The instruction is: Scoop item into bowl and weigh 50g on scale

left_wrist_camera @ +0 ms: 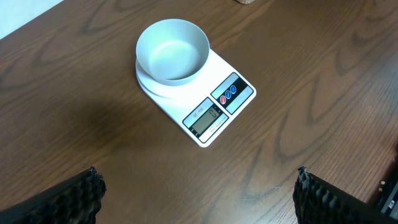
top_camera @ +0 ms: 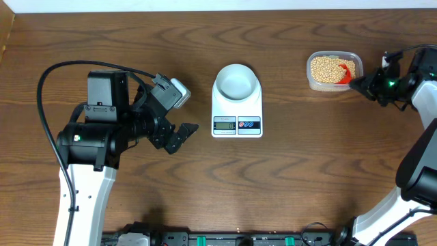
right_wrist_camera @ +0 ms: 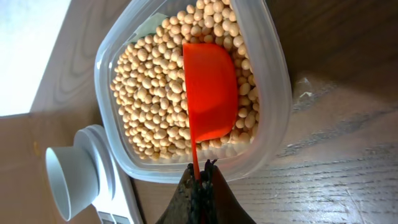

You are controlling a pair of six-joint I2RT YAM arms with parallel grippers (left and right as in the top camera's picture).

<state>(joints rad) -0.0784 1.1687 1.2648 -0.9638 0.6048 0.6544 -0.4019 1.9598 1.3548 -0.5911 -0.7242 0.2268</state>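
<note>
Only the start is made: my right pincer is closed on the red scoop, which rests on the soybeans. The bowl on the scale is empty, and my left pincer stands open.

An orange scoop lies in a clear tub on a wooden table.

Scale: 1. Bowl: 1, on the scale. Tub: 1, right of the scale. Scoop: 1. Beans: too many to count.
</note>
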